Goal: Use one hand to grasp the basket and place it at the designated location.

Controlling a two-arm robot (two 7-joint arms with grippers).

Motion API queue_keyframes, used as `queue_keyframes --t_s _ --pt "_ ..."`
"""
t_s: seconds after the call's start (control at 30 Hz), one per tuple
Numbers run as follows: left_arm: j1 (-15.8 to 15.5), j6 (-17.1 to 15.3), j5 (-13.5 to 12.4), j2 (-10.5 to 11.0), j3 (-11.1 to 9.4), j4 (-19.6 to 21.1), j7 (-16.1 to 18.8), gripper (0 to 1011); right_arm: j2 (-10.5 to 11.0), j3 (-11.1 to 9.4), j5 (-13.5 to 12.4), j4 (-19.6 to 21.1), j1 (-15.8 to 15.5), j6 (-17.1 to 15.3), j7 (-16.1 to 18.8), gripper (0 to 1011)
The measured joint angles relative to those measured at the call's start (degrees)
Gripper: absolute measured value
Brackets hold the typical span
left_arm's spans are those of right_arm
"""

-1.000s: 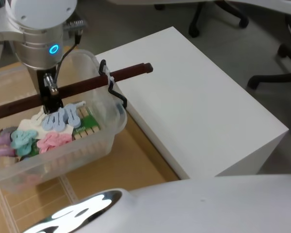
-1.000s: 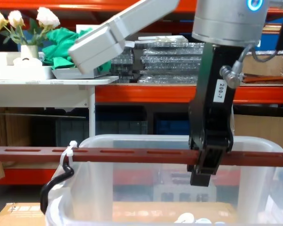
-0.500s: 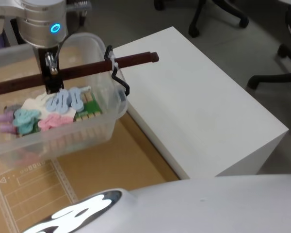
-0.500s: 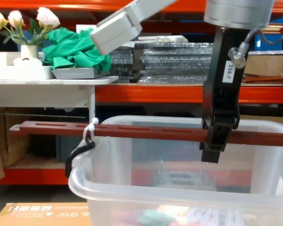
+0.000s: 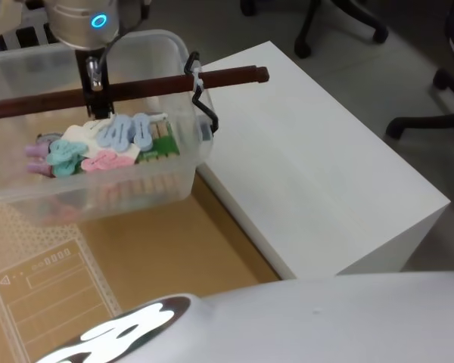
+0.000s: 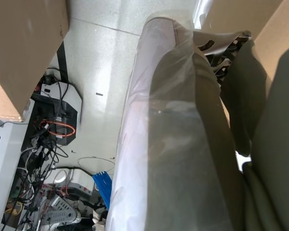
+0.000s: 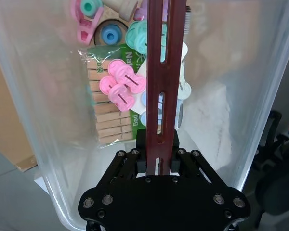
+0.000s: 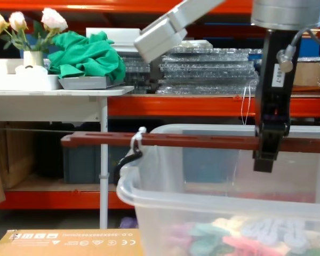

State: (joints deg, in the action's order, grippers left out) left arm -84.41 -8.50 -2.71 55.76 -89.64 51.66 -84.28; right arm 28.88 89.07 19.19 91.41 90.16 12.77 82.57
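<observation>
**Item: basket in carry, task part done.**

- **Right end effector** (image 5: 98,102): we record it closed on the dark red bar handle (image 5: 227,76). In the right wrist view the black jaws pinch the slotted bar from both sides, somewhat off its middle.
- **Basket** (image 5: 121,198): a clear plastic tub that hangs level from the handle by a black hook (image 5: 204,113) and a white zip tie (image 8: 137,140). We judge it lifted, since it sits higher in the chest view than before. In the head view it hangs over the brown cardboard surface (image 5: 174,257), and its hook end reaches over the edge of the white tabletop (image 5: 310,159).
- **Contents**: pastel clothes pegs (image 5: 125,130) and a pack of wooden ones lie loose on the tub floor.
- **Left arm**: off the work, with its wrist camera looking down on floor and cabling.

**Done:** grasp made, basket raised.

**Left:** carry to the designated location, set down, release. We cannot tell which surface that location is. The white tabletop lies bare beside the tub, and the cardboard bears a printed outline (image 5: 45,287) nearer the robot.

**Note:** the load hangs from a single grip point, so we expect some swing.
</observation>
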Motion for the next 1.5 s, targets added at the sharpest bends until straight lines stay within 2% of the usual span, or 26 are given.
queue_keyframes --t_s 0.6,0.77,0.97,1.07,1.27,1.5 --pt "0.0 0.0 0.0 0.0 0.0 0.0 0.0 0 2.8 -0.8 1.3 -1.3 -0.4 -6.6 3.0 240" --pt "0.0 0.0 0.0 0.0 0.0 0.0 0.0 0 3.2 -1.1 1.5 -1.3 -0.6 -7.4 3.4 240" --pt "0.0 0.0 0.0 0.0 0.0 0.0 0.0 0 6.2 -1.9 1.7 -0.7 -0.9 -12.6 5.6 240" --pt "0.0 0.0 0.0 0.0 0.0 0.0 0.0 0 8.6 -2.6 1.8 0.1 -1.2 -15.6 6.8 240" --pt "0.0 0.0 0.0 0.0 0.0 0.0 0.0 0 10.8 -3.4 2.2 1.2 -1.6 -17.4 7.9 240" --pt "0.0 0.0 0.0 0.0 0.0 0.0 0.0 0 12.0 -4.0 2.9 1.7 -1.9 -18.4 8.7 240"
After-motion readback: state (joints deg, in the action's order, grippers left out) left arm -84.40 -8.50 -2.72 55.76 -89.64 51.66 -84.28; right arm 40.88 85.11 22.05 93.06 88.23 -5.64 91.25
